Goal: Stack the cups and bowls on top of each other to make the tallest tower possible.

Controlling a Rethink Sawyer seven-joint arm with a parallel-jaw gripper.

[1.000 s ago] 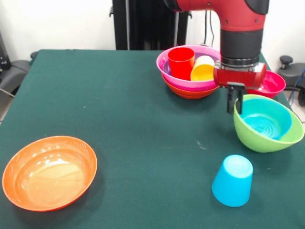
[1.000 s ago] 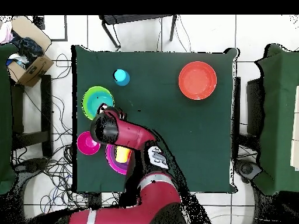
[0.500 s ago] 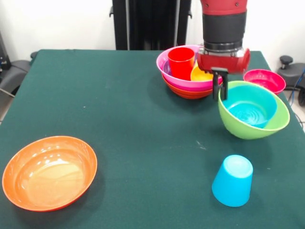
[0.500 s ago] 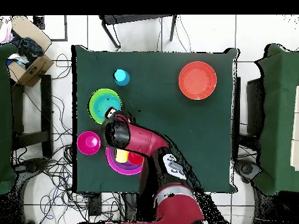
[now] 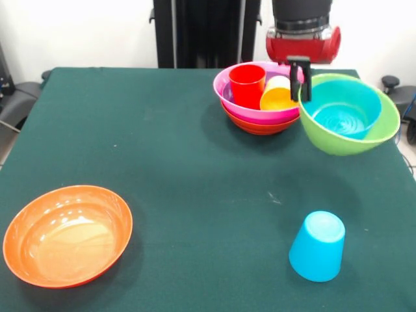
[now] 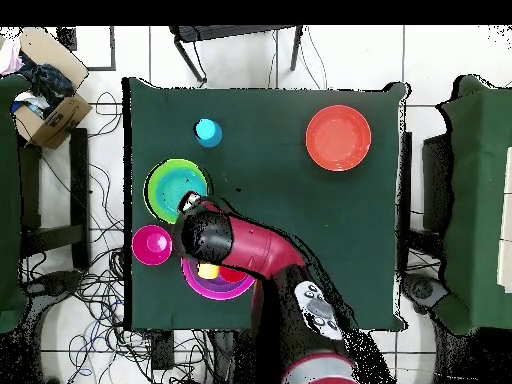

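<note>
The lime green bowl (image 5: 351,123) hung clear of the table, tilted, with the small blue bowl (image 5: 341,110) nested inside it. The pincer (image 5: 299,77) was clamped on its rim, one finger inside and one outside, which is presumably why the bowl tipped away from the grip. Lifting it by the edge like that seemed meant to carry both bowls at once.

Just beside the pincer, on the side away from the held bowl, stood the tower (image 5: 259,104): an orange bowl lowest, a magenta bowl in it, then a purple one. In these stood the red cup (image 5: 247,84), upright, and the yellow cup (image 5: 277,94), leaning. Those two cups looked likely to get in the way, since a wide bowl set over them would rest unevenly.

The small crimson bowl (image 6: 151,244) showed only from overhead, close to the arm. Well apart from the pincer lay the light blue cup (image 5: 317,246), upside down, and the second orange bowl (image 5: 67,235).
</note>
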